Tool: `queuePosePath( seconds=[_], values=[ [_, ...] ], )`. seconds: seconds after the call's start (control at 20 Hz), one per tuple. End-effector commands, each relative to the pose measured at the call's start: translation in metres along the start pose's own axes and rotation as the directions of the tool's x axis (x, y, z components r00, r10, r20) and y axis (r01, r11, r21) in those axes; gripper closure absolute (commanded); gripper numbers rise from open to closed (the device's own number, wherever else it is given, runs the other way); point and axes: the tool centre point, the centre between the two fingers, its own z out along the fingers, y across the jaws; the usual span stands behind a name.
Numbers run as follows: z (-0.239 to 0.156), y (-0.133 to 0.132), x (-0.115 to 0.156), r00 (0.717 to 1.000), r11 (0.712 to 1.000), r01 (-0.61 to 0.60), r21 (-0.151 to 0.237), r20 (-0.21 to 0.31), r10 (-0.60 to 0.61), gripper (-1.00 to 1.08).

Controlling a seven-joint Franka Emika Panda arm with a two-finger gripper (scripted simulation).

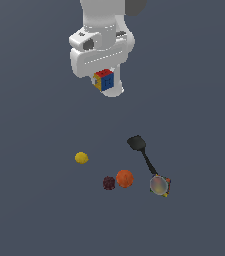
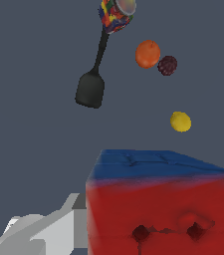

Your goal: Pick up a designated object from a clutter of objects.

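The cube [image 1: 104, 80] is clamped in the gripper [image 1: 105, 82] and hangs well above the table [image 1: 29, 210], apart from the rest of the clutter. In the wrist view the cube [image 2: 163, 204] fills the near field, red face toward the camera and blue face beside it; one finger [image 2: 49, 231] shows against its side. The second finger is hidden, so the depth of the grip cannot be confirmed.

Hazards from this state:

1. Slip. The cube's faces look smooth. If the jaws hold it near an edge or off-centre, a fast arm move may rotate it or work it loose.
2. Drop into the clutter. In the exterior view the spatula [image 1: 143, 152], orange ball [image 1: 125, 178], berry [image 1: 109, 183], yellow ball [image 1: 81, 158] and disc [image 1: 159, 185] lie nearer the camera. A released cube would probably bounce and could strike the balls, which would roll readily.
3. False success. If the cube tilts in the jaws, only a corner may remain gripped.

Recommended: move slowly, keep the jaws clenched and avoid passing low over the clutter.
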Motion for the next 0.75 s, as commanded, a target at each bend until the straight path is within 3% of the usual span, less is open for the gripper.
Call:
queuePosePath(
  seconds=[0.0, 0.7],
  values=[
    [-0.015, 0.008, -0.003, 1.000, 1.000, 0.000, -0.001, 0.000, 0.000, 1.08],
    [-0.041, 0.022, -0.007, 1.000, 1.000, 0.001, -0.002, 0.001, -0.001, 1.08]
  ],
)
